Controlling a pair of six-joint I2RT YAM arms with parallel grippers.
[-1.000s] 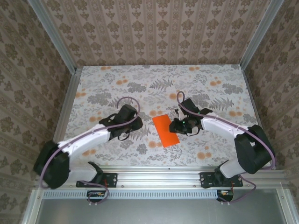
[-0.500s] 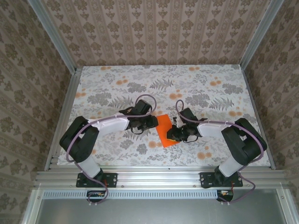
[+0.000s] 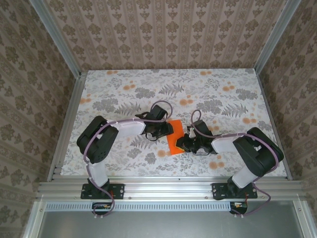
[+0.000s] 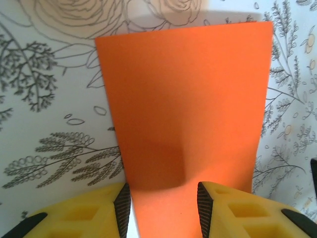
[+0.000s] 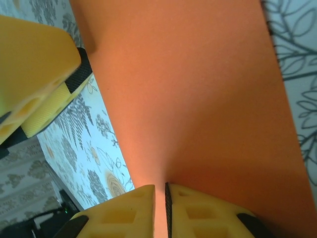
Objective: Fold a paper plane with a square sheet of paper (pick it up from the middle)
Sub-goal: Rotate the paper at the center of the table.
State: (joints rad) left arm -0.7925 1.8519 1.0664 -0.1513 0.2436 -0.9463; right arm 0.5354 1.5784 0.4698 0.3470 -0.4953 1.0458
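Observation:
The square sheet of paper (image 3: pixel 174 141) is bright orange and shows as an oblong at the table's middle, slightly lifted on its right side. My left gripper (image 3: pixel 166 130) is at its upper left edge. In the left wrist view the sheet (image 4: pixel 188 99) runs away from the open left gripper (image 4: pixel 163 201), whose yellow fingers (image 4: pixel 218 208) stand apart over the near end of the paper. My right gripper (image 3: pixel 183 144) is at the sheet's right edge. In the right wrist view the right gripper (image 5: pixel 159 192) is slightly open over the paper (image 5: pixel 198 89), a thin orange strip showing between its pads.
The table (image 3: pixel 124 94) carries a grey leaf print with pale orange flower blotches (image 3: pixel 216 164). Metal rails (image 3: pixel 69 119) and patterned walls bound it on three sides. A yellow finger of the left gripper (image 5: pixel 34 74) shows in the right wrist view, close to the sheet's far edge.
Both arms have drawn in to the sheet: the left gripper moved right to its left edge, and the right gripper moved down-left and partly closed over its right edge. The paper shifted slightly.

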